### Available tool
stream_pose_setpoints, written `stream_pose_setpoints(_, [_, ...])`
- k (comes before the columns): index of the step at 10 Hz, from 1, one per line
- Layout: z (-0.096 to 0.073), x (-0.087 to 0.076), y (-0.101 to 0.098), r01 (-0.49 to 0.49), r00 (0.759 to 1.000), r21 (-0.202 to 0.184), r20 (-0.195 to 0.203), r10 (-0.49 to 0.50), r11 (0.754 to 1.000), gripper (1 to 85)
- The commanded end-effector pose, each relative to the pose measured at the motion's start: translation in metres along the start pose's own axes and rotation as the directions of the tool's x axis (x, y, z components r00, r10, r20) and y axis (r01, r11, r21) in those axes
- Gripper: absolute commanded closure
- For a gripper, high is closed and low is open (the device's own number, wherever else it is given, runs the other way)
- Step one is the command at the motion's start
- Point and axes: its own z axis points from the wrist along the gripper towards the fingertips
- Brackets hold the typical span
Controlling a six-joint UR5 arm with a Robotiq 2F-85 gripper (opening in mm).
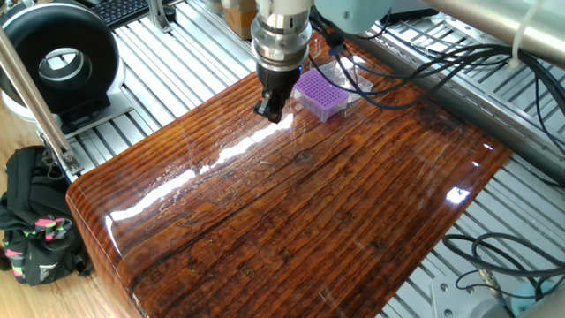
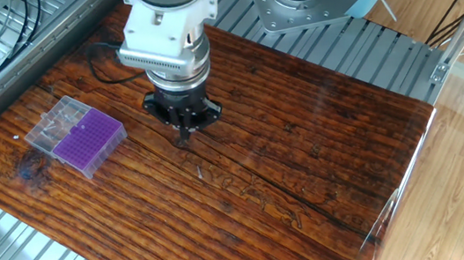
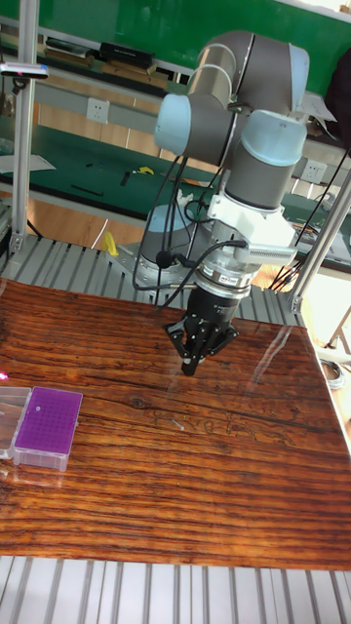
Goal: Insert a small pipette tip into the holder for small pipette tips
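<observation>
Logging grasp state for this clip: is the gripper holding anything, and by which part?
It holds nothing: the gripper has its fingers drawn together, but no pipette tip is discernible between them.

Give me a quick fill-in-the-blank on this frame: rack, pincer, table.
1. The holder for small pipette tips is coloured ____.
2. The pincer hangs over bare ____, apart from the holder.
3. The clear lid part lies ____, beside the grid.
4. The table top is made of ____.

Missing: purple; table; open; wood
</observation>
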Motion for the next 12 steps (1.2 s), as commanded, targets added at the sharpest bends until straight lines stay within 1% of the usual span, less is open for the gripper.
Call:
stream_pose_setpoints(1, [0.0, 0.003, 0.002, 0.003, 1.0, -0.013, -0.011, -0.003, 1.0, 84.7])
stream_pose_setpoints(2, [-0.003, 0.005, -0.002, 0.003, 1.0, 0.007, -0.022, -0.003, 1.0, 84.7])
stream_pose_setpoints(3, [-0.005, 0.006, 0.006, -0.004, 0.999, -0.013, -0.036, 0.004, 1.0, 84.7])
stream_pose_setpoints(4, [-0.007, 0.018, 0.016, -0.021, 0.996, -0.041, -0.084, 0.017, 0.999, 84.7])
stream_pose_setpoints(5, [-0.007, 0.03, 0.017, -0.021, 0.991, -0.043, -0.13, 0.016, 0.999, 84.7])
stream_pose_setpoints(6, [-0.005, 0.035, 0.015, -0.014, 0.99, -0.027, -0.142, 0.01, 1.0, 84.7])
stream_pose_setpoints(7, [-0.005, 0.036, 0.02, -0.013, 0.99, -0.033, -0.14, 0.008, 0.999, 84.7])
stream_pose_setpoints(8, [-0.004, 0.041, 0.025, -0.017, 0.987, -0.041, -0.158, 0.011, 0.999, 84.7])
stream_pose_setpoints(9, [-0.001, 0.046, 0.014, 0.007, 0.986, -0.013, -0.167, -0.009, 1.0, 84.7])
stream_pose_setpoints(10, [0.001, 0.045, 0.015, 0.048, 0.987, -0.029, -0.154, -0.052, 0.998, 84.7])
stream_pose_setpoints(11, [-0.001, 0.046, 0.022, 0.077, 0.983, -0.059, -0.163, -0.086, 0.995, 84.7])
stream_pose_setpoints(12, [-0.002, 0.048, 0.022, 0.102, 0.979, -0.064, -0.172, -0.112, 0.993, 84.7])
